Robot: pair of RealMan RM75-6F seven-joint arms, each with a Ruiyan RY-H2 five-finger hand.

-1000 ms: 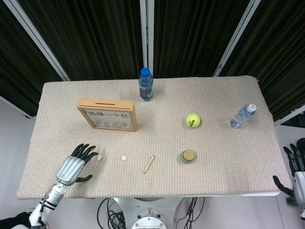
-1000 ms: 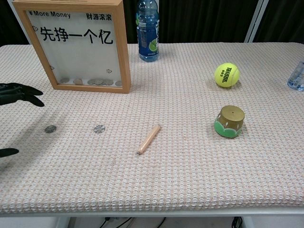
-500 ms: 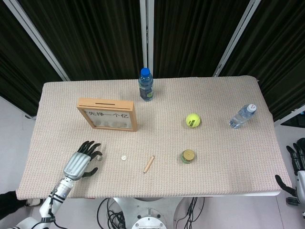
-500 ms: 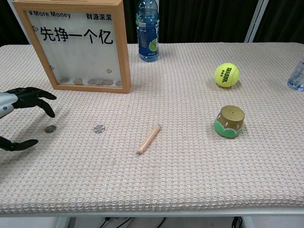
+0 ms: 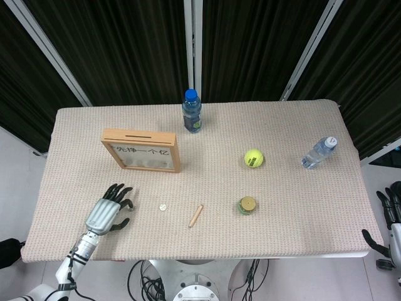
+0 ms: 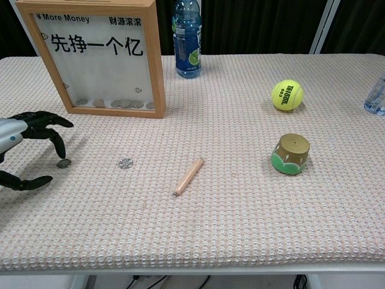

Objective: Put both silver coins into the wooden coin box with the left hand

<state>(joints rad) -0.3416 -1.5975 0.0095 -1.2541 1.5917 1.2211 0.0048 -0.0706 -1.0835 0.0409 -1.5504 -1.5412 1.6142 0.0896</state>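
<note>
Two small round silver coins lie flat near the desk's (image 5: pixel 282 207) front-left corner: one coin (image 6: pixel 63 163) sits under the left hand's (image 5: pixel 108 211) spread, curled fingers (image 6: pixel 55 139), the other coin (image 6: pixel 125 162) just beside it. The wooden box (image 5: pixel 144 150) stands upright behind them. The right hand (image 5: pixel 390 219) hangs spread off the front-right corner.

The left hand (image 5: pixel 108 213) hovers low over the table's near-left part, fingers (image 6: pixel 55 139) curled downward and apart from the thumb, holding nothing. The right hand (image 5: pixel 390 219) hangs off the table's right edge, fingers spread.
</note>
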